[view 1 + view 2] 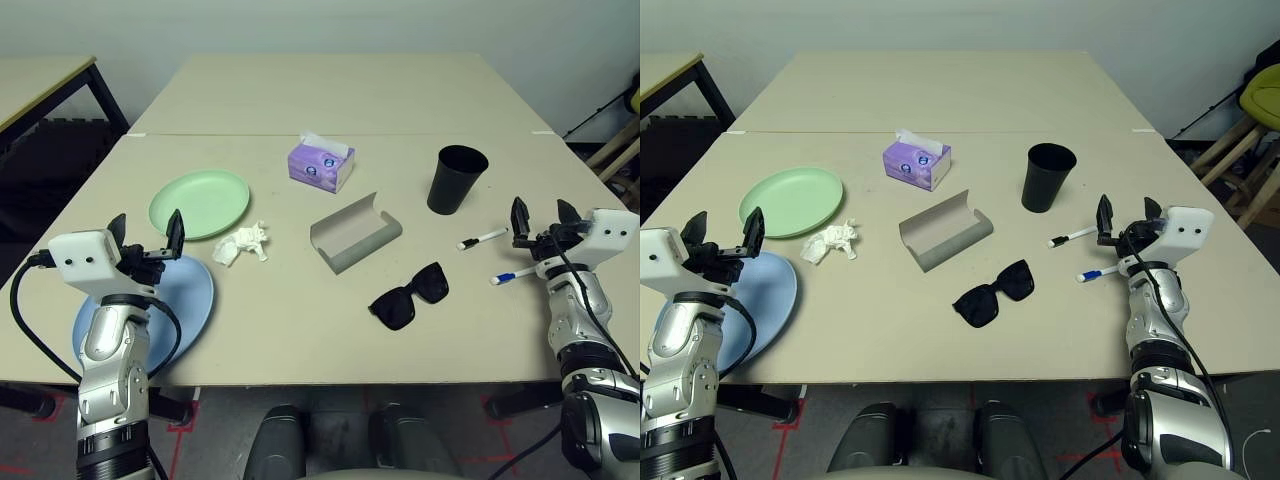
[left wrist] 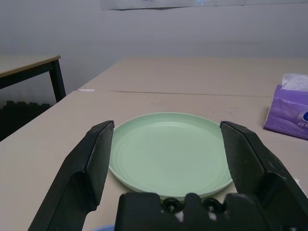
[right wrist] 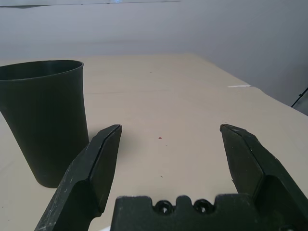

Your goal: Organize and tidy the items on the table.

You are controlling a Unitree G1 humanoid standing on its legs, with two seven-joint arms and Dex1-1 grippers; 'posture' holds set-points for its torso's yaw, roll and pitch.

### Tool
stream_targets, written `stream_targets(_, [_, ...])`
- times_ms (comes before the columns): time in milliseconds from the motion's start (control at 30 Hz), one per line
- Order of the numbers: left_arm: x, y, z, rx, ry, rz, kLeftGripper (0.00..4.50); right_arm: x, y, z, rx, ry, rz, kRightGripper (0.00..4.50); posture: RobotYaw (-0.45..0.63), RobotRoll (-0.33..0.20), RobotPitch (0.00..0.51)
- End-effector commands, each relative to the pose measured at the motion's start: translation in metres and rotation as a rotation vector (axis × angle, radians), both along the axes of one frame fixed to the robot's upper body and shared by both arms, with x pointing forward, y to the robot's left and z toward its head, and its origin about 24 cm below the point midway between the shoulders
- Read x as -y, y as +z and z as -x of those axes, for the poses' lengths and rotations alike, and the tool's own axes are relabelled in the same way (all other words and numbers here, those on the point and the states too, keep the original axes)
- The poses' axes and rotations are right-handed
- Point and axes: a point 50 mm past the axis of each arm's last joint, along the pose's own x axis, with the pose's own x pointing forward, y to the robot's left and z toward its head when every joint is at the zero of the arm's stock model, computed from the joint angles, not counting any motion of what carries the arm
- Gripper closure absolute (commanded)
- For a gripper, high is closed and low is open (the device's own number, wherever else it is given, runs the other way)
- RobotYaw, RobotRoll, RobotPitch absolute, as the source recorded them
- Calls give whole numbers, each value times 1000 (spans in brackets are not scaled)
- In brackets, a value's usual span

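On the pale table [image 1: 300, 330] the green plate [image 1: 200, 203] lies at the left, with the blue plate [image 1: 190, 300] nearer the front edge under my left arm. My left gripper [image 1: 146, 234] hovers open over the blue plate, facing the green plate [image 2: 168, 154]. A crumpled white tissue [image 1: 242, 243] sits beside the plates. The grey glasses case [image 1: 355, 233] lies open at the centre, black sunglasses [image 1: 408, 295] in front of it, the purple tissue box [image 1: 321, 163] behind. The black cup [image 1: 457, 179] stands at the right. Two white markers [image 1: 483, 239] [image 1: 514, 275] lie by my open, empty right gripper [image 1: 543, 217].
A second beige tabletop section [image 1: 340, 90] continues behind the seam. A smaller tan table with black legs [image 1: 45, 90] stands at the far left. A yellow-green chair [image 1: 1260, 100] and wooden legs show off the table's right side.
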Motion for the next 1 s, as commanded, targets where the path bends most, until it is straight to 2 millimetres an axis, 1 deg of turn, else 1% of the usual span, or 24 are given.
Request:
stream_targets(33, [-1,-3,4,-13,-2,2,15,4,0,1,2,-13,-4,0,155,0,26])
stream_targets(333, [3,-3,9,-16,-4,7,15,2,-1,0,-4,-4,-7,0,160,0,28])
stream_targets(700, [15,11,3,-1,-14,9,15,3,-1,1,-4,-6,-4,0,155,0,28])
stream_targets(1000, [16,15,2,2,-10,9,15,3,-1,-1,-4,-3,-5,0,156,0,26])
